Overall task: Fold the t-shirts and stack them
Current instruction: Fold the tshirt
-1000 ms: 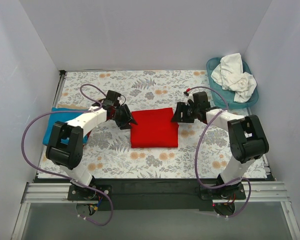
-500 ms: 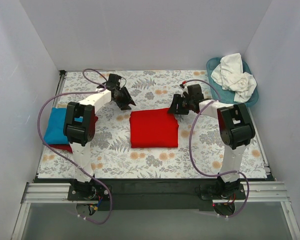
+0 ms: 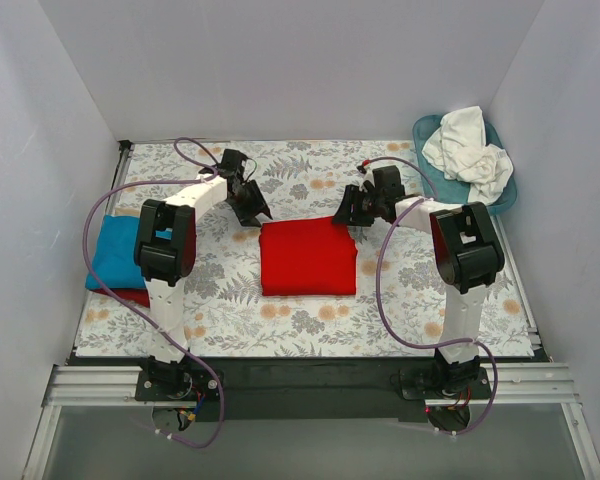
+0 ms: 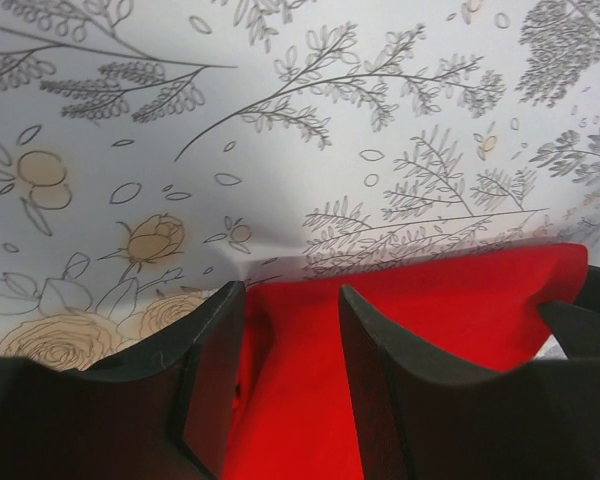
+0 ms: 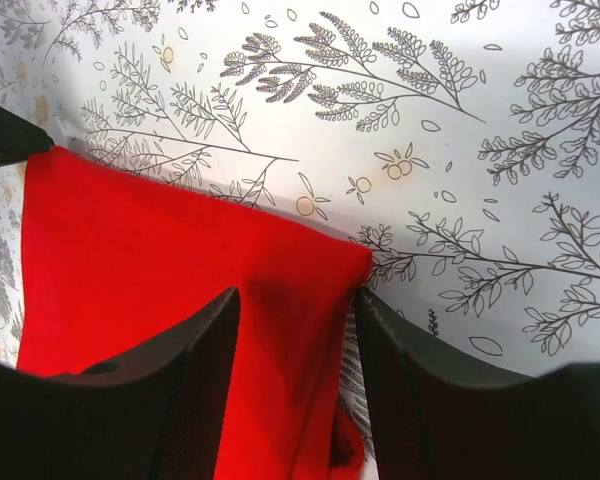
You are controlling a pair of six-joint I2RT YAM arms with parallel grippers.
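Observation:
A bright red t-shirt (image 3: 308,257) lies folded into a rectangle in the middle of the floral cloth. My left gripper (image 3: 261,214) hangs at its far left corner, jaws open and straddling the red cloth (image 4: 460,310), with the cloth close against both fingers (image 4: 212,345). At the far right corner, my right gripper (image 3: 343,217) is open with the red corner (image 5: 140,260) lying between its fingers (image 5: 395,350). A folded turquoise t-shirt (image 3: 115,250) rests at the left edge on a strip of red cloth (image 3: 120,296). White t-shirts (image 3: 470,150) are heaped in the basket.
The teal plastic basket (image 3: 502,200) stands at the far right corner of the table. White walls close in the back and both sides. The floral table cloth (image 3: 310,175) covers the surface. Purple cables loop off both arms.
Both grippers have moved away from me, from the red t-shirt's sides to its far corners. The left arm has swung partly off the turquoise t-shirt. The right jaws have narrowed a little.

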